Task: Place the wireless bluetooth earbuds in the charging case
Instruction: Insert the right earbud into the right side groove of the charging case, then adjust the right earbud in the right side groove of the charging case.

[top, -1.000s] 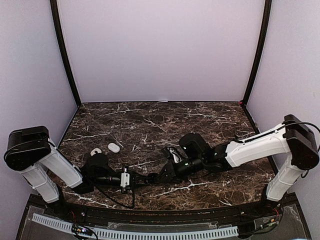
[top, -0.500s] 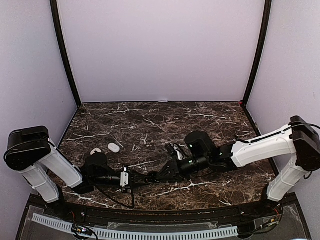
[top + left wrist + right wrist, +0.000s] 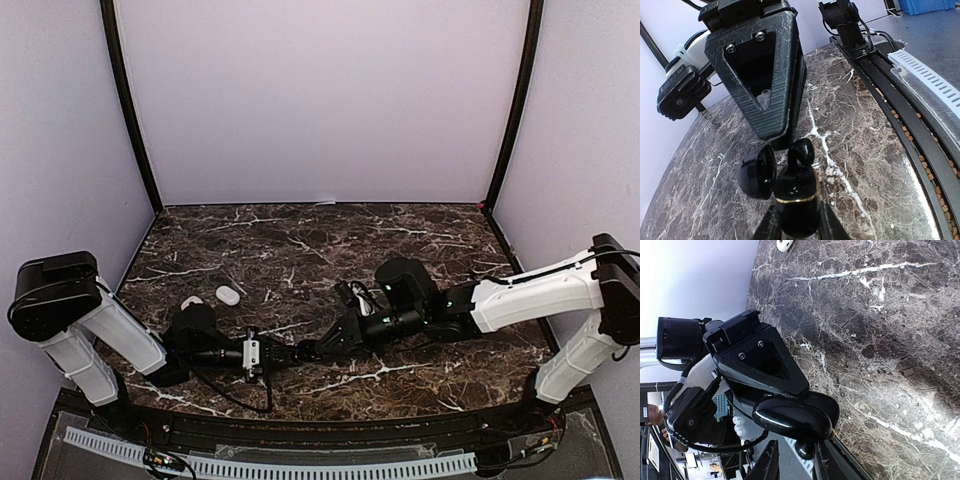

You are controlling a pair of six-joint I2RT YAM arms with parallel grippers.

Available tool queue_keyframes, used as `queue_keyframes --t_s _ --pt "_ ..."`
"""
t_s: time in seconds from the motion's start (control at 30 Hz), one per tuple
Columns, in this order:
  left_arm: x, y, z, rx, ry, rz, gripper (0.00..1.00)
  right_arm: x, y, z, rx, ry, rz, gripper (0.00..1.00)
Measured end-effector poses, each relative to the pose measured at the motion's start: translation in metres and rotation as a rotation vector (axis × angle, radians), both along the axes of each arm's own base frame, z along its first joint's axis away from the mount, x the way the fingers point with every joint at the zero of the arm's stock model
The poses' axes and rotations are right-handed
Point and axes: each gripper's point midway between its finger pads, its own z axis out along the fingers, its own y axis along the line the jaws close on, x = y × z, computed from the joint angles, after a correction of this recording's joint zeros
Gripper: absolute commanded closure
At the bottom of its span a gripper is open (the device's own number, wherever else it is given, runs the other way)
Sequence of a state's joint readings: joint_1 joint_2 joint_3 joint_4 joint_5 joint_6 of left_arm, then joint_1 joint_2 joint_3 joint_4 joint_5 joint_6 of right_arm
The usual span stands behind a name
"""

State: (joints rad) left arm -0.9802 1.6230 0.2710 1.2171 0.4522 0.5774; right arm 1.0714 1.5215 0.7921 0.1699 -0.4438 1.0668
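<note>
Marble table [image 3: 300, 240] is dark with white veins. Near its front edge the left gripper [image 3: 799, 225] is clamped on a black case [image 3: 797, 192], lid open. The right gripper [image 3: 796, 460] is part open around a black earbud [image 3: 802, 151] right at the case's open top. A white case [image 3: 229, 295] lies well apart, to the left.

The surface [image 3: 300, 240] is dark brown marble with thin white veins. The charging case [image 3: 796, 197] is glossy black with a narrow gold band. The earbud [image 3: 801, 152] is glossy black too. The left gripper [image 3: 797, 220] and the right gripper [image 3: 796, 455] are matte black. The left arm [image 3: 110, 335] and the right arm [image 3: 530, 295] are white with black joints. The oval case [image 3: 229, 296] is white. The walls [image 3: 320, 100] are pale lilac.
</note>
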Motion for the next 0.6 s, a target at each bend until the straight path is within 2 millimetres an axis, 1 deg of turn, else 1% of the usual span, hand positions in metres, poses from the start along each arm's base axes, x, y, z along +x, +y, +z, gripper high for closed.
queue_keyframes --t_s 0.1,0.27,0.37,0.6 --pt "0.001 0.000 0.001 -0.004 0.019 0.006 1.00 -0.001 -0.003 0.001 -0.002 -0.011 0.003 0.76" --pt "0.008 0.004 0.004 -0.026 0.067 0.027 1.00 -0.001 -0.012 -0.001 -0.022 -0.038 -0.006 0.74" --pt "0.013 0.006 0.008 -0.046 0.097 0.035 1.00 0.001 -0.017 0.002 -0.036 -0.070 -0.014 0.74" --pt "0.017 0.012 0.017 -0.096 0.157 0.036 1.00 0.008 -0.026 0.014 -0.057 -0.219 0.006 0.74"
